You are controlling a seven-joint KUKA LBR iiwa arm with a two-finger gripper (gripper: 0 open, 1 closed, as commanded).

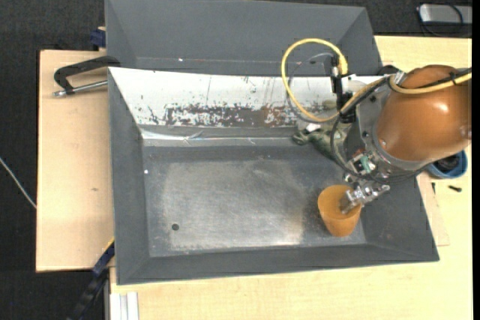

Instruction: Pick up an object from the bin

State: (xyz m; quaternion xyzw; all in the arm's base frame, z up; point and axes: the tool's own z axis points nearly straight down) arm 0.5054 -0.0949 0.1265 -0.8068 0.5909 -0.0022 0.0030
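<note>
bin (225,34): grey metal, one orange cup (336,216) on its floor, near-right corner | end effector (361,192): at the cup's upper rim, touching it | grip: cannot tell whether open or closed

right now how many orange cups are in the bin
1: the orange cup sits at the lower right corner of the bin floor, under the gripper. The arm may hide others.
</note>
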